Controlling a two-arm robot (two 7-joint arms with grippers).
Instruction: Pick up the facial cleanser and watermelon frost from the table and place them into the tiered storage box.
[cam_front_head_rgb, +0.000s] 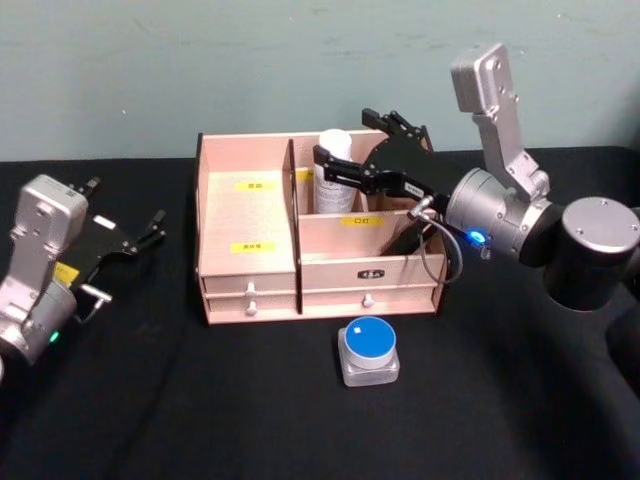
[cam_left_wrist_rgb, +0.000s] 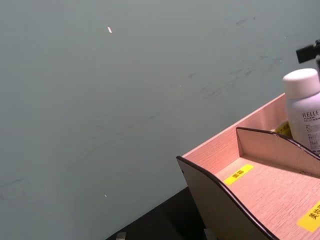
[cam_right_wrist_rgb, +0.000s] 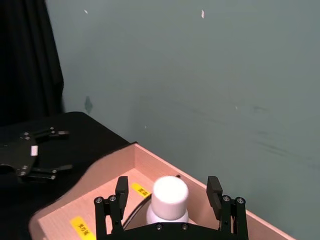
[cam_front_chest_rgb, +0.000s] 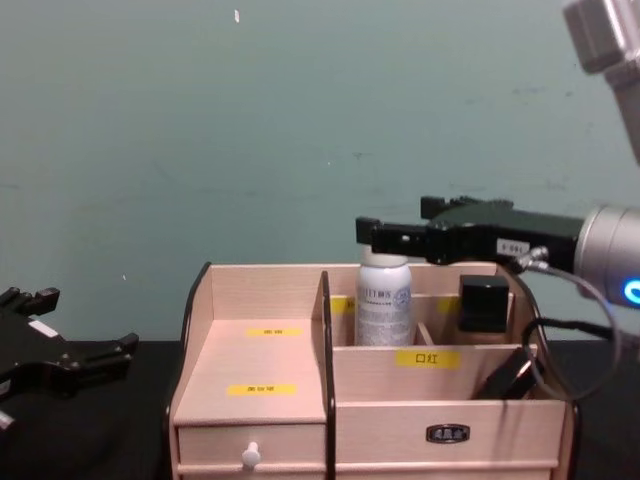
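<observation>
The black table (cam_front_head_rgb: 200, 410) stretches from the near edge back to a grey-green wall. On it stands the tiered storage box (cam_front_head_rgb: 246, 212), pale wood with dark-edged curved sides, stepped compartments and three low drawers (cam_front_head_rgb: 250, 290) with white knobs. The writing on its yellow labels (cam_front_head_rgb: 253, 246) is in Chinese.

The right arm reaches in from the right, cut off at the edge of the head view. The right gripper (cam_right_wrist_rgb: 167, 192) sits at the box's rear compartment with its fingers apart. One finger is on each side of the facial cleanser's cap, with a gap showing on both sides in the right wrist view.

The left gripper (cam_front_head_rgb: 128, 204) hangs over the table well left of the box, fingers spread. Its arm runs off the left edge.

The facial cleanser (cam_front_head_rgb: 333, 172) is a white bottle with a white cap. It stands upright in that rear compartment, its base hidden behind the divider. In the chest view the gripper covers its cap.

The watermelon frost (cam_front_head_rgb: 368, 352), a small squarish clear jar with a round blue lid, sits on the table just in front of the box.
</observation>
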